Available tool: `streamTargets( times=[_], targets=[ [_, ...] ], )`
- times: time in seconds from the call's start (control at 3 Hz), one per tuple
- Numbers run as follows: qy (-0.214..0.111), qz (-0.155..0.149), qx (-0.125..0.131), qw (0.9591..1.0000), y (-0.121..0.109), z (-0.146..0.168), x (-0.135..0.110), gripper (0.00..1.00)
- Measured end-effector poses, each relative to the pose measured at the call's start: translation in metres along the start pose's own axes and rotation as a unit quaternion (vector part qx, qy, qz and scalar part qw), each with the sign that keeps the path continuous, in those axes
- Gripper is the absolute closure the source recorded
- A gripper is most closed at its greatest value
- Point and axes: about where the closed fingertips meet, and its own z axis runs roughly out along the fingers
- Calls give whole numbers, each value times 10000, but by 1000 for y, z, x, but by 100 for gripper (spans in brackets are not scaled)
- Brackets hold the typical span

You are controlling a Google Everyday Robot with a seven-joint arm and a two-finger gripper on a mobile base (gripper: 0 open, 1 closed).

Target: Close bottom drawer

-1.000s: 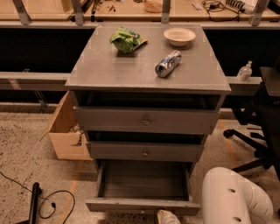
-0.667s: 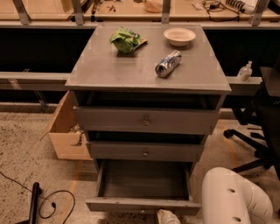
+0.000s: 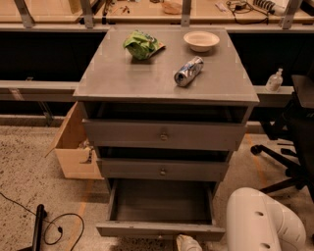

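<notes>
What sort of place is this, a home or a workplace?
Probably a lab or workshop: a workbench strewn with cables, an office chair, a cardboard box on the floor. The robot's gripper sits by the front of the open bottom drawer.

The wide shallow grey bottom drawer (image 3: 159, 229) stands pulled out from the grey three-drawer desk (image 3: 132, 73); two grey upper drawers (image 3: 164, 135) with brass knobs sit above it. The robot's pale hand (image 3: 188, 242) shows at the lower edge, just in front of the drawer's front panel, right of its middle; its rounded white arm (image 3: 262, 220) fills the lower right corner. On the desk lie a crumpled green bag (image 3: 141, 45), a shallow cream bowl (image 3: 201, 40) and a silver can (image 3: 188, 71) on its side; an open cardboard box (image 3: 73, 147) stands at the left.
</notes>
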Motion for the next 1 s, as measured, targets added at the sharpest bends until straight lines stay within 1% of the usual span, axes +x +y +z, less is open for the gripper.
streamTargets(
  times=[1.0],
  targets=[
    [0,-1,2,10000,0,0,0,100]
  ],
)
